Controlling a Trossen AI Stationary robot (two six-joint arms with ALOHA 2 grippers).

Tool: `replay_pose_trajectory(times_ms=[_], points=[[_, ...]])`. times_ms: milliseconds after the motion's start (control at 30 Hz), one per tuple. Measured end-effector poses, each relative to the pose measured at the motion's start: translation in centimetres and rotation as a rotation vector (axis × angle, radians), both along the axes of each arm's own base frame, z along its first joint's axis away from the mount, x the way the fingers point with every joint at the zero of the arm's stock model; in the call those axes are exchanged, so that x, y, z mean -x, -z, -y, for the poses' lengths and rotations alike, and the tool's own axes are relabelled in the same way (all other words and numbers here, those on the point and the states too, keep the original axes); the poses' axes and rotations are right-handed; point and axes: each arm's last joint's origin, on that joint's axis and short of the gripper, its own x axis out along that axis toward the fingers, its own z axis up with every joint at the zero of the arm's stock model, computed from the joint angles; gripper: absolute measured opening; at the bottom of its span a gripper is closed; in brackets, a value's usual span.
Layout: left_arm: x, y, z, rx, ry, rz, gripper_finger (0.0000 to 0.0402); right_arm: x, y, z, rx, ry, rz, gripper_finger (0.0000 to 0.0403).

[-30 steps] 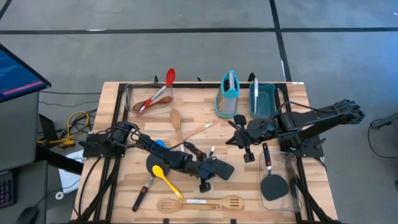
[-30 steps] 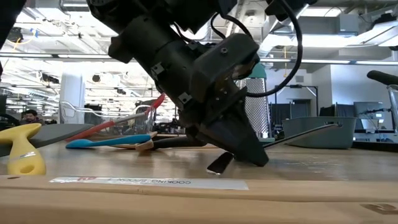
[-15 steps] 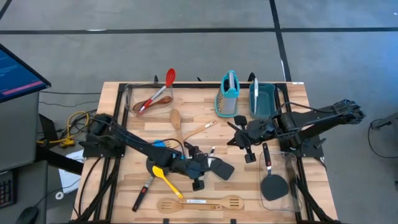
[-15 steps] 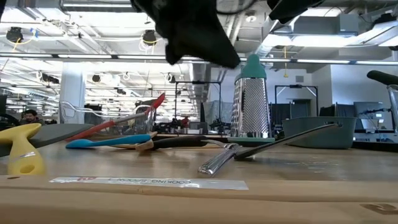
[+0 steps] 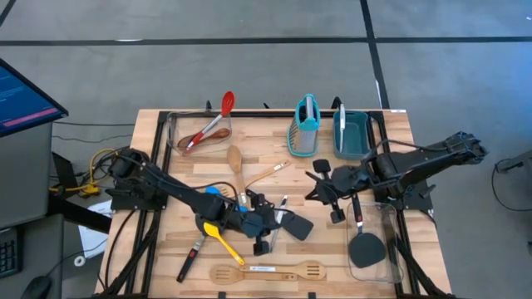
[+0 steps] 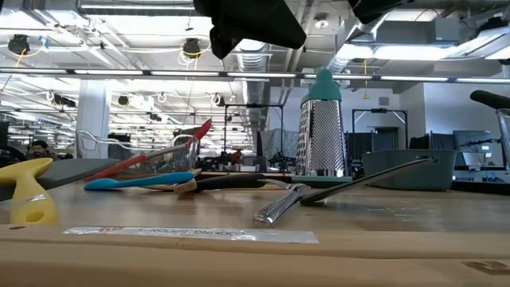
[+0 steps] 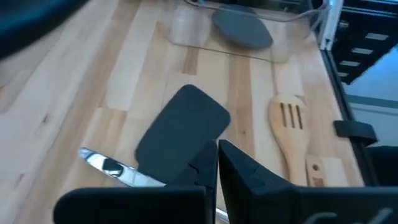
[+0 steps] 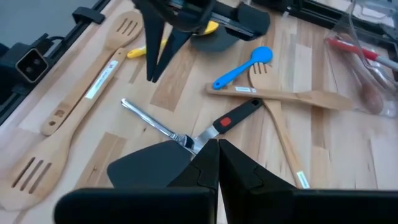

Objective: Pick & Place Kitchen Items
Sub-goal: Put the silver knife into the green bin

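Note:
My left gripper (image 5: 276,223) hangs shut, with nothing in it, above the near middle of the table. Under it lie a black spatula (image 7: 183,127), flat on its blade, and a metal utensil (image 7: 106,165). My right gripper (image 5: 314,189) hovers shut and empty at the table's right middle, pointing down toward the same spatula (image 8: 152,165). Around them lie a blue spoon (image 5: 214,193), a yellow spoon (image 5: 220,237), two wooden spoons (image 5: 237,158) and a wooden slotted spatula (image 5: 266,271). The teal grater (image 5: 306,124) stands upright at the far side.
A teal bin (image 5: 356,137) stands at the far right, next to the grater. One clear container (image 5: 174,124) at the far left holds a red spoon (image 5: 218,116). Another (image 5: 384,249) at the near right holds a black spatula (image 5: 363,245).
My left gripper has risen from the tabletop, where it stood low over the metal utensil and the black spatula, and now hangs well above them. It has drawn back a little toward the table's left and stayed shut. The utensils lie where they were.

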Motion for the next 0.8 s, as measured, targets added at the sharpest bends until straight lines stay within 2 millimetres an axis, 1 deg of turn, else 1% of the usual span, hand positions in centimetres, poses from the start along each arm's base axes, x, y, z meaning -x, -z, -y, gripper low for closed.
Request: replay_pose_trajectory(times_ms=[133, 233, 333, 467, 600, 733, 800], points=[[-0.1, 0.0, 0.0, 0.009, 0.038, -0.002, 0.0001, 0.3, -0.2, -0.4, 0.009, -0.031, 0.014, 0.0000], [-0.1, -0.1, -0.1, 0.009, 0.037, 0.001, 0.0002, 1.0, -0.9, -0.6, 0.013, -0.057, 0.050, 0.0000], [-0.2, -0.1, -0.1, 0.078, -0.017, 0.006, 0.0002, 1.8, -1.5, -0.7, 0.002, -0.082, 0.116, 0.0000], [-0.4, 0.2, -0.4, 0.183, -0.118, 0.001, 0.0002, 3.8, -1.3, -0.5, -0.029, -0.110, 0.235, 0.0000], [-0.7, 0.8, -1.3, 0.218, -0.230, -0.007, 0.0001, 5.6, -0.5, -0.1, -0.082, -0.117, 0.386, 0.0000], [-1.2, 1.0, -2.8, 0.237, -0.290, -0.011, 0.0001, 6.8, 1.0, 0.4, -0.124, -0.115, 0.509, 0.0000], [-1.3, 0.9, -3.3, 0.236, -0.305, -0.011, 0.0001, 7.3, 2.1, 0.6, -0.134, -0.113, 0.537, 0.0000]])
